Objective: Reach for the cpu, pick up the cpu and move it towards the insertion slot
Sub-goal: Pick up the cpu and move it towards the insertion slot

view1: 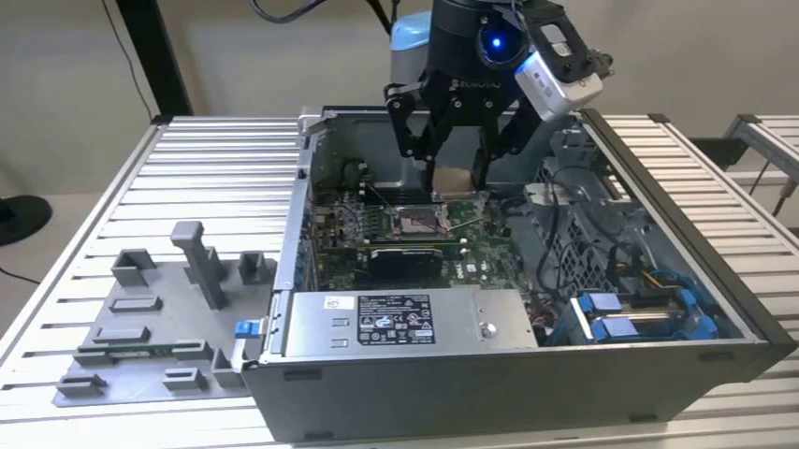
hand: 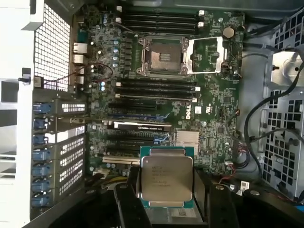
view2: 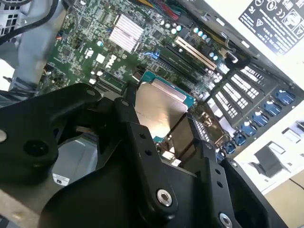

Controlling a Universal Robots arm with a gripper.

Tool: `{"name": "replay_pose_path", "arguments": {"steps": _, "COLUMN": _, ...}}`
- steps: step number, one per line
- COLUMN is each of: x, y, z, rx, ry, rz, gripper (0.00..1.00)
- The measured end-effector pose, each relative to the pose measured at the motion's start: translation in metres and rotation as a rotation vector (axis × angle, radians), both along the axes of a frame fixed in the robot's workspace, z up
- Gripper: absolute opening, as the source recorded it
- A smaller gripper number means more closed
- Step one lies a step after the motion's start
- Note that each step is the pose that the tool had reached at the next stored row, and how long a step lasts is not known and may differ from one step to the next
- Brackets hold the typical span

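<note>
First wrist view showed the claw (hand: 166, 209) gripping the cpu (hand: 166, 179), at 6 o'clock from the insertion slot (hand: 161, 56)

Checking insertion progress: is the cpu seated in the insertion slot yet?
No: in the first wrist view the cpu sits in the tool, apart from the insertion slot.
</note>
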State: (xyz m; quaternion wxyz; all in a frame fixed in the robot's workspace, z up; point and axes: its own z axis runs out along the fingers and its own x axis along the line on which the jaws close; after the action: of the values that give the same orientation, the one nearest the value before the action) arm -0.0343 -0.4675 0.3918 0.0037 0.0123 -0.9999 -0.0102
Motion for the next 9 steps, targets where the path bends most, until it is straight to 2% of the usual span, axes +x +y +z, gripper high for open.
{"name": "replay_pose_path", "arguments": {"steps": 9, "x": 0.0002, "y": 0.0, "z": -0.0001, "rx": 0.0001, "ry": 0.0, "rz": 0.0, "gripper": 0.0}}
